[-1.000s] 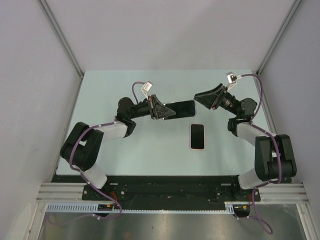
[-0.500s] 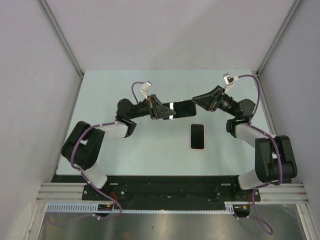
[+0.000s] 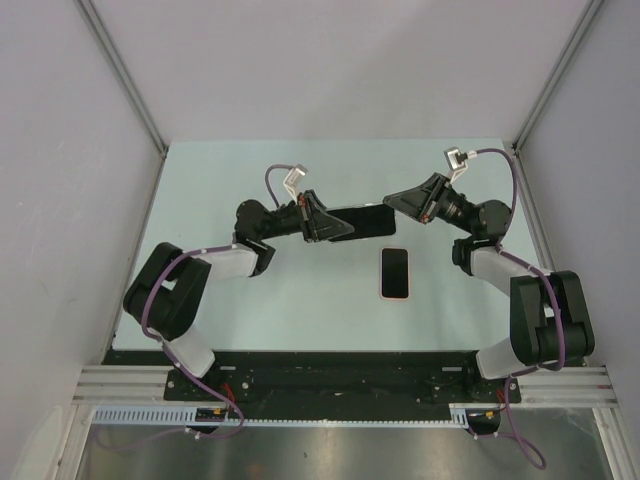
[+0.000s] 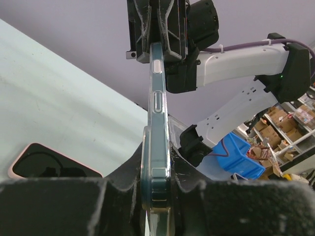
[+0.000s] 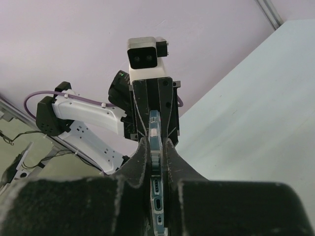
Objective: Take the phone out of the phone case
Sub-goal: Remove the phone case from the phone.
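Cased phone [image 3: 362, 218] was off the table [image 3: 250, 180], held in the air mid-workspace. It sat a little farther from the arm bases than the pink-rimmed item [image 3: 396, 273] lying flat on the surface.

Long axis ran roughly left-right, straight from one gripper to the other, broad dark face turned up toward the top camera.

Left gripper [image 3: 333, 222] was clamped on the left end, pinching across the thickness. Its wrist view showed the clear case edge with side buttons running away from its fingers [image 4: 129, 173].

Right gripper [image 3: 393, 203] was clamped on the opposite end, fingers almost shut, on the thin case edge at most. Its wrist view had the thin edge with oval cut-outs between its fingers [image 5: 139, 160].

So neither arm was nearer. Each sat at one end, facing the other along the phone's axis.

Judgement: separation would have to work along or about that axis, one end pulling or peeling against the other.

Couldn't tell whether the left grip was on the case lip only or on case plus phone. Risk: if it pinched through the case, the phone would just be locked in.
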Action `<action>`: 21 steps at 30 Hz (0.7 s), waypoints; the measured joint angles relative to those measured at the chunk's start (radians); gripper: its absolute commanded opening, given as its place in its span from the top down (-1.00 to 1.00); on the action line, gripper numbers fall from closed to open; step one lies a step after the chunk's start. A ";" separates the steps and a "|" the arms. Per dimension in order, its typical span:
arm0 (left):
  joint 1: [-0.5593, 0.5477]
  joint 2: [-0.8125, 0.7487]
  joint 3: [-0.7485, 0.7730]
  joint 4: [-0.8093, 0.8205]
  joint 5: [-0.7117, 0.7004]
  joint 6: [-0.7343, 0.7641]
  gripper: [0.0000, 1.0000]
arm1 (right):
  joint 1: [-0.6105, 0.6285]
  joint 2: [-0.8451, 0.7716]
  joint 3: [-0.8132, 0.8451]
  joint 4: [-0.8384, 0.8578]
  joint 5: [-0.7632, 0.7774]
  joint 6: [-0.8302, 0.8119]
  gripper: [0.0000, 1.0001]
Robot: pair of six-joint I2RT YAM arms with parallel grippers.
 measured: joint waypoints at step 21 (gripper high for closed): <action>-0.005 -0.013 -0.018 0.026 0.019 0.062 0.99 | 0.004 -0.039 -0.011 -0.059 -0.004 0.088 1.00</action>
